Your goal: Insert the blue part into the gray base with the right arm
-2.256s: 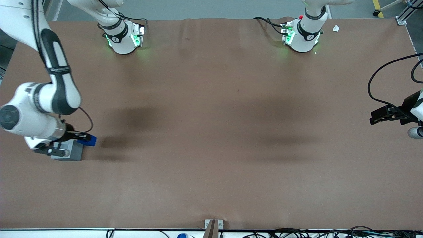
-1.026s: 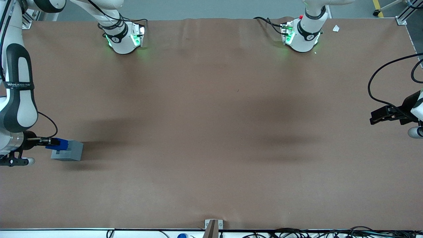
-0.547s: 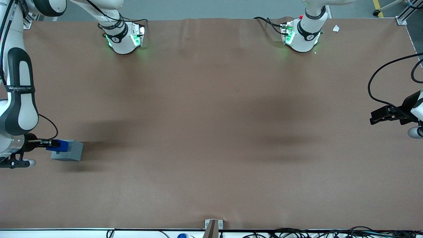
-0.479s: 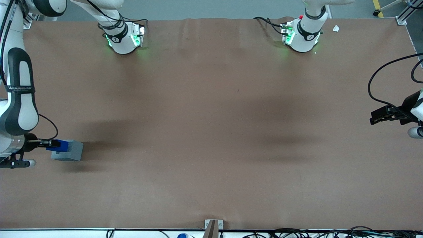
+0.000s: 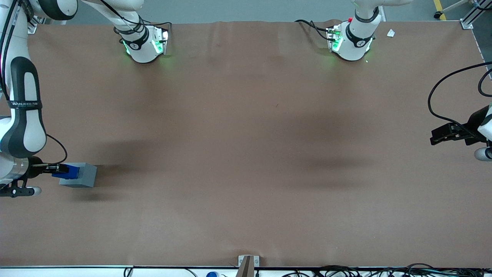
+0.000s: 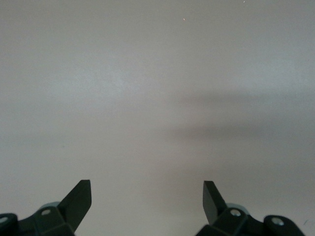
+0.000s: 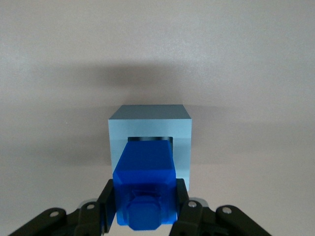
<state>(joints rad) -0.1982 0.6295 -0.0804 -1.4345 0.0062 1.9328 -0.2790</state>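
At the working arm's end of the brown table, the gripper pinches the blue part over the hollow of the gray base (part way in, touching it). The right arm bears small lettering, not clearly legible.

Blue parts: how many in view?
1. The blue part is clamped in the right tool, over the hollow of the gray base, at the working arm's end of the table. No others visible.
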